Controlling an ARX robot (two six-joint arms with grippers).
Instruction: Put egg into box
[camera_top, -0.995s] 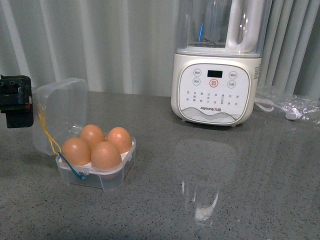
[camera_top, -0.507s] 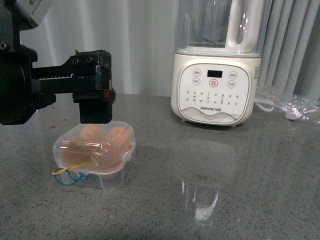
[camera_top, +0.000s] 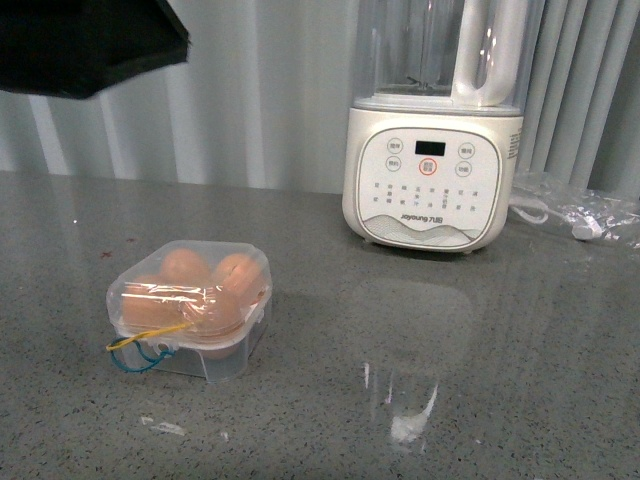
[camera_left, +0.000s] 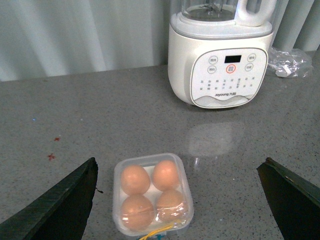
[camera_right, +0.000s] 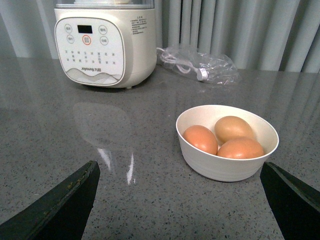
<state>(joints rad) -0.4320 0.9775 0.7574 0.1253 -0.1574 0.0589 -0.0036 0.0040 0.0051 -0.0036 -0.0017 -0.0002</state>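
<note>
The box sits lower left of the front frame on the grey desk, lid closed over four eggs, w/ yellow and blue elastic loops trailing off its near corner. An egg shows through the clear lid at the back; the four look alike, can't tell which one is the task's. In the left wrist frame the box is bottom center, all four holes filled.

Left claw: fingers spread wide at the frame's two lower corners, released, gripping nothing, apart from the box. A dark part of the left arm fills the upper left of the front frame.

Right claw: also spread wide, released, nothing between its fingers. Center-right of that frame is a white bowl w/ three more brown eggs.

The white blender base stands upper center-right of the front frame, well apart from the box. A clear plastic bag w/ a cord lies at the right edge, beside the blender.
</note>
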